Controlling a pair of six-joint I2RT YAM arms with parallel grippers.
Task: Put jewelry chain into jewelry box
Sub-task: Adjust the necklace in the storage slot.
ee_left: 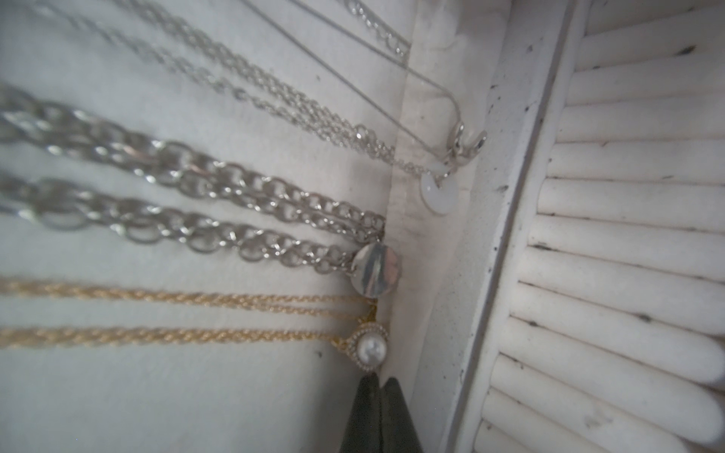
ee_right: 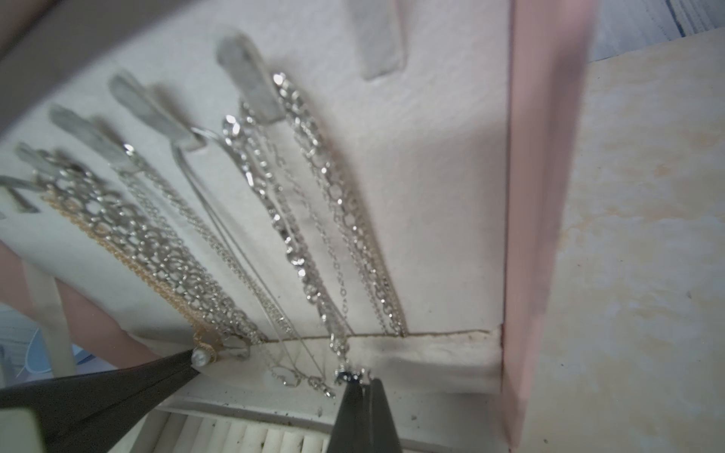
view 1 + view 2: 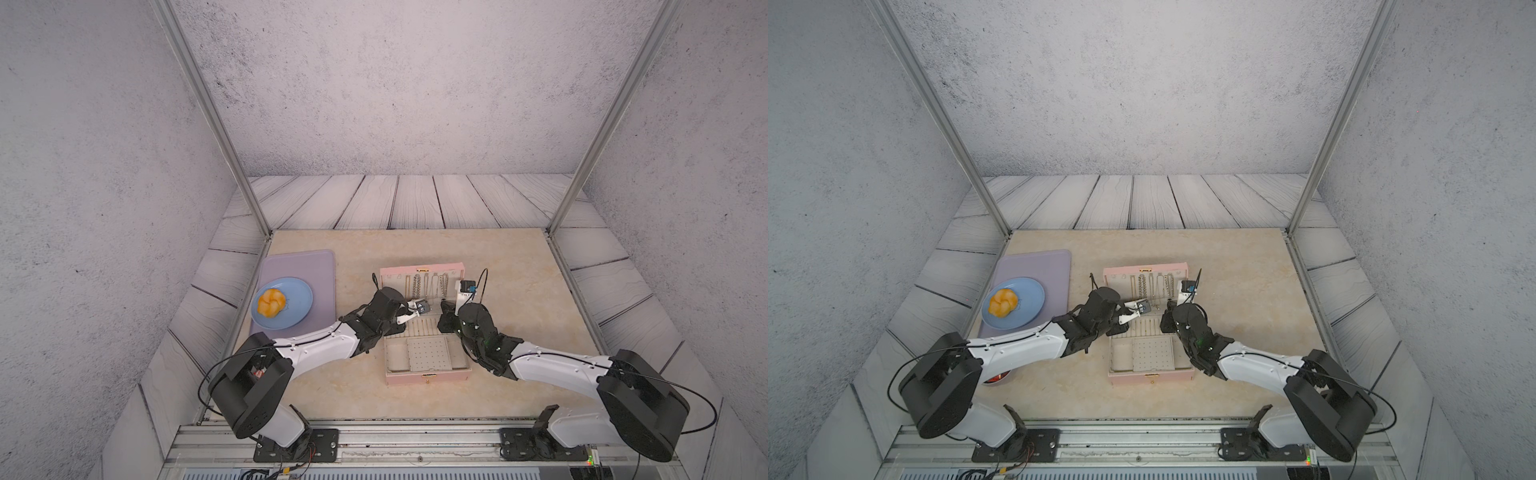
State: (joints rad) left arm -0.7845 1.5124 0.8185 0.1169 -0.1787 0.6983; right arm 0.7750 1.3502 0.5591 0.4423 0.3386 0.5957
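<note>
On the beige tabletop (image 3: 519, 291), the jewelry chain (image 2: 292, 251) hangs rightmost in the far open lid of the jewelry box (image 3: 403, 378). Its lower end, as far as blur lets us tell, is pinched in the closed right gripper (image 2: 363, 386). We should draw it gently, clear of neighbouring chains (image 2: 157, 251); the left gripper (image 1: 378, 386), closed, most likely holds the pearl pendant (image 1: 370, 349).
</note>
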